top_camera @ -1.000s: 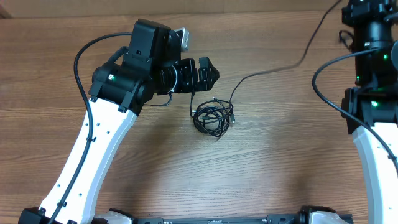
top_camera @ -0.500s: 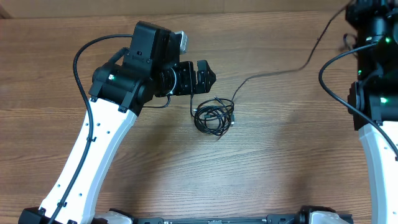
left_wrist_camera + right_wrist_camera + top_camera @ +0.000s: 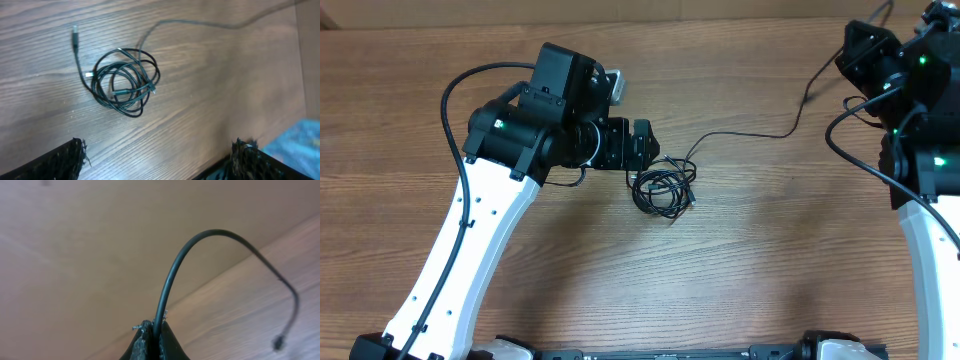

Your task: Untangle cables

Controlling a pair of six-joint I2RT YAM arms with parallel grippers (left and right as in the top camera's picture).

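Black cables (image 3: 665,190) sit coiled mid-table while the right arm lowers one slack strand.
Left end effector (image 3: 642,145) has dipped a touch lower and closer, jaws spread wide, hovering just beside the coil's upper-left edge with nothing held. Its wrist view shows the bundle (image 3: 125,82) flat on the wooden table (image 3: 770,260), one plug end trailing out. Over on the right, the right end effector (image 3: 860,55) has swung in from the far corner, pinched tight on the loose cord (image 3: 170,280). That strand now lies flatter across the table than a second ago. The coil itself hasn't budged.
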